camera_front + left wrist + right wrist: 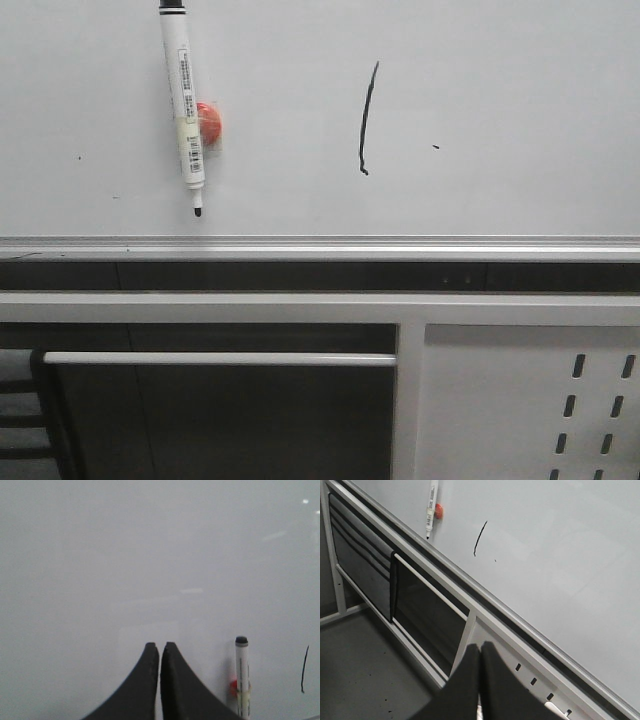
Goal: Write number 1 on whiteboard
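Observation:
The whiteboard [480, 90] fills the upper front view, with its silver frame edge along the bottom. The number 1 [367, 118] is a thin black curved stroke near the board's middle; it also shows as number 1 [304, 669] and number 1 [480, 539]. A white marker [185, 105] with its black tip down sticks to the board by an orange magnet [209, 122], left of the stroke. My left gripper [160, 647] is shut and empty, facing bare board beside the marker [242, 677]. My right gripper [480, 647] is shut and empty, over the panel below the board.
Below the board runs a dark gap, then a white frame with a horizontal bar [220, 358]. A white perforated metal panel [530, 400] sits at the lower right. Small black specks [436, 147] dot the board. Grey floor [360, 665] shows in the right wrist view.

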